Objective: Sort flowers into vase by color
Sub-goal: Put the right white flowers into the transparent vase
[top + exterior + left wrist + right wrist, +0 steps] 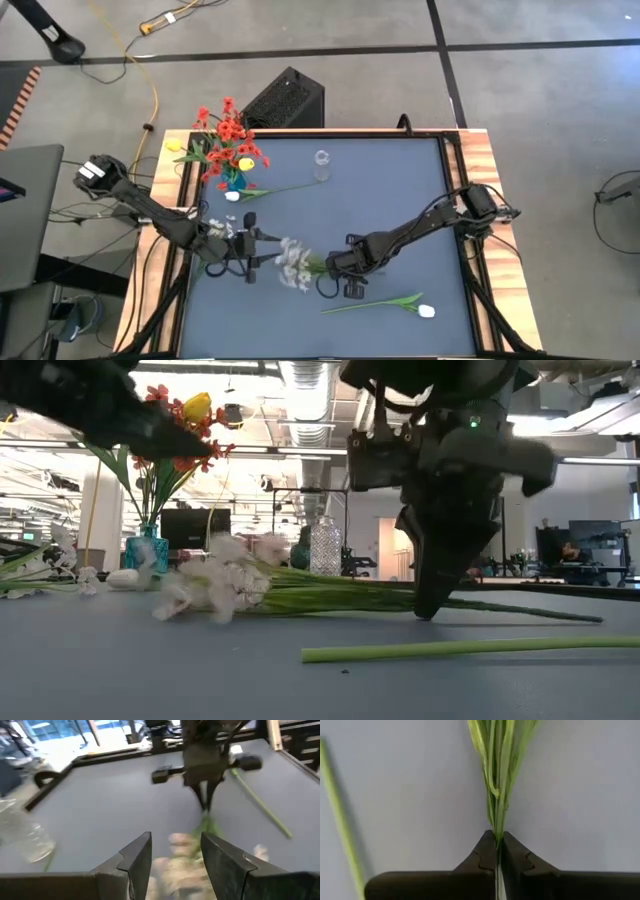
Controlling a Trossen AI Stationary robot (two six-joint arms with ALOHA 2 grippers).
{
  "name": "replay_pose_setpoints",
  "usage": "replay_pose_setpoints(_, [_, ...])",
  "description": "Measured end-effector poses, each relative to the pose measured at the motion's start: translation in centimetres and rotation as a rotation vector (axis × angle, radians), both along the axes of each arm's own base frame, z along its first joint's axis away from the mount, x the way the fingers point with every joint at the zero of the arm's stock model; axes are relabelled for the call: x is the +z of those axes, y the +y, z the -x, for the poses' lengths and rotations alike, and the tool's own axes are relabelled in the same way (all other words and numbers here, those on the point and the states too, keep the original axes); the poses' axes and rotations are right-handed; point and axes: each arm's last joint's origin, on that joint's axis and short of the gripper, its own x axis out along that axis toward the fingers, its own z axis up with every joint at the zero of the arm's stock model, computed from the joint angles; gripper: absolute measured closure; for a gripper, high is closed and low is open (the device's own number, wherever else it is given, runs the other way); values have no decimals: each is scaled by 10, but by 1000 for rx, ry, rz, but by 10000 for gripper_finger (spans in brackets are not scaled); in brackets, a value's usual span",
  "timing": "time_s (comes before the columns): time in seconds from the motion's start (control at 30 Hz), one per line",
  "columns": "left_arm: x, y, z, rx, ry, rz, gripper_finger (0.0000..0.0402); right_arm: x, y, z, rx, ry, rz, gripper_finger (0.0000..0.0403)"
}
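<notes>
Nearest you, a loose white tulip (425, 311) lay on the table (400, 200), its long green stem (470, 649) running along the front edge, just beside your right arm's working spot but apart from it.

Just behind that, your right gripper (498, 851) was down at the table surface with its fingers pinched together on the thin green stems of the white blossom spray (293, 262). The stems ran straight out from between the fingertips, and the blossom heads lay on the mat toward your left arm.

Your left gripper (176, 851) hung over the blossom end of that same spray, its fingers (136, 857) spread apart with nothing between them; the white blooms sat just below and ahead of them.

Farther back on the left, a blue vase (232, 181) held red blossom clusters (232, 130) and a yellow tulip (245, 163). Another white bud (232, 195) lay just beside that vase. A clear glass vase (321, 165) stood near the middle back, well apart from both grippers.
</notes>
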Motion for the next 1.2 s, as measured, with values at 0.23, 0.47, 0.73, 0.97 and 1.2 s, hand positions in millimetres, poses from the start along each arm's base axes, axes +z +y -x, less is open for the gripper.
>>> replay_pose_setpoints(0.23, [-7,18,35,-4,-120,100,242,45,-22,3,48,-250,69,372])
replay_pose_setpoints(0.47, [-4,23,49,-106,-203,159,242,102,-95,-1,-16,-858,139,372])
replay_pose_setpoints(0.73, [-6,20,51,-130,-184,186,242,107,-193,20,-291,-1341,312,372])
replay_pose_setpoints(0.97, [-6,19,51,-137,-180,203,242,79,-241,17,-420,-1482,352,370])
replay_pose_setpoints(1.2, [-7,19,51,-136,-172,205,242,72,-251,12,-424,-1481,376,370])
